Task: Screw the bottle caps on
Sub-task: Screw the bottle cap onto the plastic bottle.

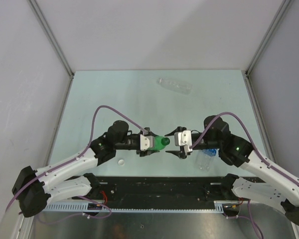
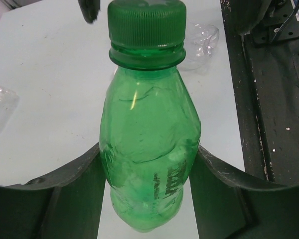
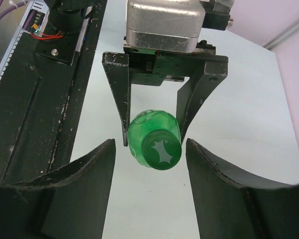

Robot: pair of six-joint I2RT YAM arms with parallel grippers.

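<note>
My left gripper (image 1: 154, 143) is shut on the translucent green bottle (image 1: 161, 142) and holds it sideways above the table, neck toward the right arm. In the left wrist view the gripper (image 2: 148, 149) squeezes the bottle's body (image 2: 149, 114), and the green cap (image 2: 146, 25) sits on the neck. My right gripper (image 1: 171, 143) is open, just off the cap end. In the right wrist view its gripper (image 3: 149, 144) stands either side of the cap (image 3: 163, 150) without touching it. A white cap (image 1: 121, 162) lies near the left arm.
The clear unlabelled bottle (image 1: 174, 85) lies on its side at the back of the table. The clear bottle with the blue label (image 1: 205, 158) lies under the right arm, near the front edge. Grey walls close in the table on three sides.
</note>
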